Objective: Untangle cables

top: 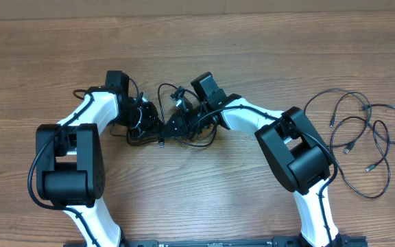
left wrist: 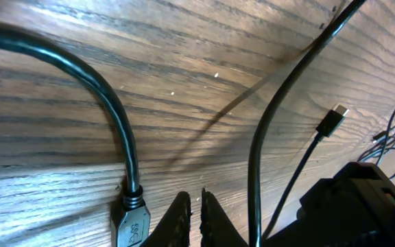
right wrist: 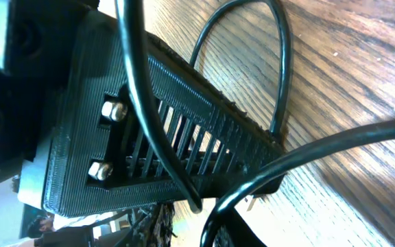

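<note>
The cables (top: 184, 110) lie in a black tangle at the table's middle, and both arms meet over it. My left gripper (top: 155, 127) is low at the tangle's left side. In the left wrist view its fingertips (left wrist: 196, 213) stand shut just above the wood with nothing between them. A grey USB plug (left wrist: 130, 223) lies just to their left and a cord (left wrist: 256, 151) runs just to their right. My right gripper (top: 177, 125) reaches in from the right. Between its fingers (right wrist: 196, 230) passes a cord (right wrist: 214, 213), close to the right finger; a grip does not show.
More thin black cords (top: 362, 137) lie loosely spread at the table's right side, apart from the tangle. A small plug (left wrist: 333, 118) rests on the wood. The left arm's ribbed black housing (right wrist: 149, 137) sits close in front of the right wrist camera.
</note>
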Robot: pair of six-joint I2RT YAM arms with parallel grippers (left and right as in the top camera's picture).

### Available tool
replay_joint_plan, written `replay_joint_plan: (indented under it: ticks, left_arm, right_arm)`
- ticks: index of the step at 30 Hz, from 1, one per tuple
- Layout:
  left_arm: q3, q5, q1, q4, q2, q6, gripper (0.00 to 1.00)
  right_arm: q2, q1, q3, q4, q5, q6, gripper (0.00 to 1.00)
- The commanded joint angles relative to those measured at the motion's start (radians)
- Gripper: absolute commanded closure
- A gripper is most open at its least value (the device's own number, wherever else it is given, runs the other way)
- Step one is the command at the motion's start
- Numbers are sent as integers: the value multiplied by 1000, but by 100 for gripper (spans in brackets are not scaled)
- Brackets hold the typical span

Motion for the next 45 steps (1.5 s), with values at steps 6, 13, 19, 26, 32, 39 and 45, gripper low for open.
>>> replay_joint_plan:
  ticks: [6,13,19,26,32,39,45]
  left_arm:
    - [-10,97,-10,-23,10,-7,91]
    - [-10,96,-10,-14,10,-7,91]
    - [-10,43,-9,-14,10,-6,91]
    - [-10,35,10,39,10,-6,93]
    - [-10,-25,72,51,10,-6,86]
    - [-10,-95,150,41,10,-6,65]
    - [-10,-113,182,40,10,-7,26]
  right_arm:
    - [2,-10,-4,8,15,-2,80]
    - [2,-19,-4,10,16,-3,92]
    - [2,-24,-4,3,30,-6,96]
    - [-6,-58,-4,-51,29,-7,96]
    - [-46,-80,-3,-136,15,-80,96]
    - [-126,-101,60,-314,58,-163,96]
    - [-188,-142,306,-773,484,-311,96]
